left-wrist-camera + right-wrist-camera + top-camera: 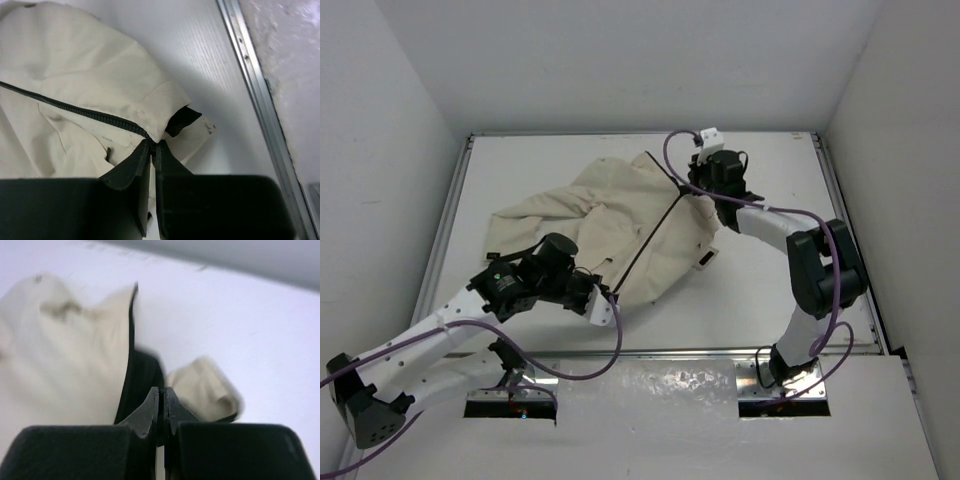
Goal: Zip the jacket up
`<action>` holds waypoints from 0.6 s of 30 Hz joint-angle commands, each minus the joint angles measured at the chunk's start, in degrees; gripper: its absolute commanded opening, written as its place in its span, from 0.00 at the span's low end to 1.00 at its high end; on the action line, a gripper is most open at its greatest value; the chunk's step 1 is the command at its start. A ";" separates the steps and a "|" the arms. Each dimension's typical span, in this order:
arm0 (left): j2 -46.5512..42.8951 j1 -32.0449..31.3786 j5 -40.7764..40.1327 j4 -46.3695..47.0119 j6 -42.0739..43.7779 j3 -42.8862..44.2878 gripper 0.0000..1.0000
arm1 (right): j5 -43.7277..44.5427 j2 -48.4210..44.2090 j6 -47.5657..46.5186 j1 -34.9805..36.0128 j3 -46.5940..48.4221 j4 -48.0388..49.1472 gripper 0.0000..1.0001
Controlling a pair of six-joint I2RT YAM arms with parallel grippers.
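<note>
The cream-beige jacket [620,215] lies spread on the white table, its dark zipper line [650,240] running closed from the hem up to my right gripper and open above it. My left gripper [610,300] is at the hem's near end. In the left wrist view its jaws [153,145] are shut on the bottom end of the zipper [75,111], beside a black-lined corner [182,120]. My right gripper [698,192] is at the zipper's slider, below the collar. The right wrist view is blurred and shows the right gripper [163,390] pinched shut on the zipper's pull, with cream fabric [60,355] to the left.
A metal rail [450,210] frames the table, and it passes close to the right of the hem [255,90] in the left wrist view. White walls enclose the table on three sides. Bare tabletop [760,290] lies to the right of the jacket.
</note>
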 commanded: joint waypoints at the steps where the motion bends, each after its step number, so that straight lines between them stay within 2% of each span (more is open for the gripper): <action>1: -2.55 -0.16 4.45 -23.73 7.31 4.38 0.00 | 9.93 0.06 -7.36 -6.20 7.66 1.13 0.00; 9: -5.19 -0.16 -0.65 -32.45 9.15 6.05 0.00 | 14.23 0.59 -17.56 -11.22 14.89 -2.66 0.00; 18: -6.34 -0.16 -6.19 -33.34 7.23 4.03 0.00 | 17.31 2.26 -24.23 -18.95 18.67 -5.38 0.00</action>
